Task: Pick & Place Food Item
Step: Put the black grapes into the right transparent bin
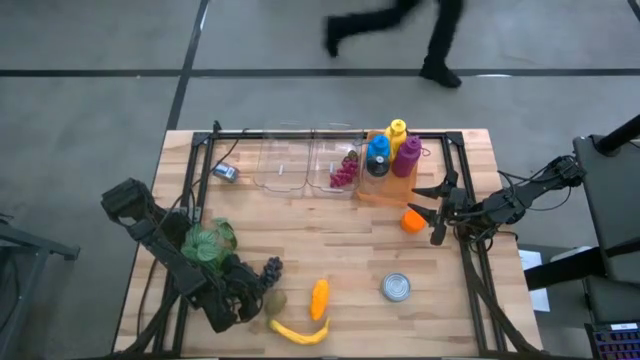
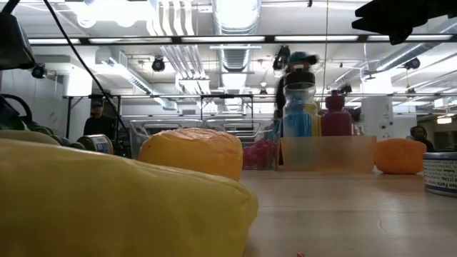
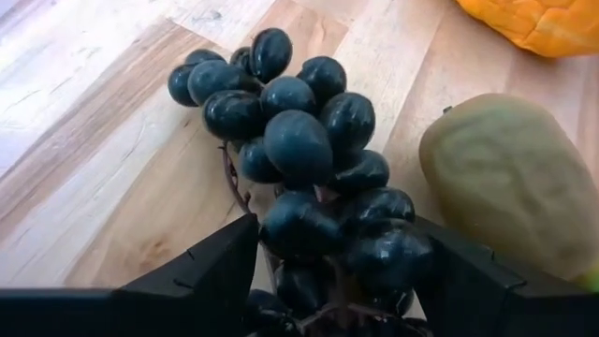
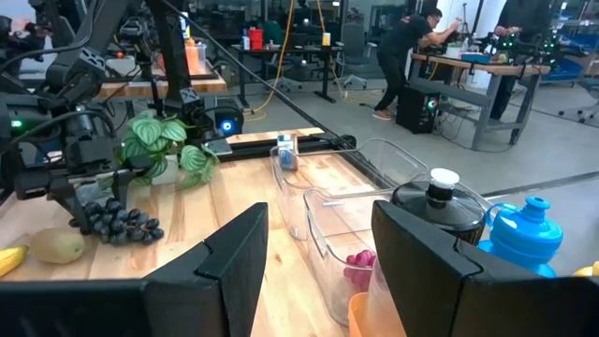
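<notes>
Left gripper [image 3: 332, 271] straddling the grapes [image 3: 299, 140], grasp step in hand.

My 2 left fingers [image 3: 201, 271] stand spread on either side of the dark bunch's near end, not yet pressed in, so I judge nothing is lifted. The grapes lie on the wooden table [image 1: 330, 235] at its front left, just beside a kiwi [image 3: 505, 183], with the carrot [image 1: 319, 297] and banana [image 1: 300, 331] near. My right gripper [image 1: 437, 207] waits apart, jaws spread and empty, near the clear bins [image 1: 300, 165] at the back. Next I should pinch gently on the stem's thick part, lift straight, and probably carry toward a bin without nudging the kiwi.
</notes>
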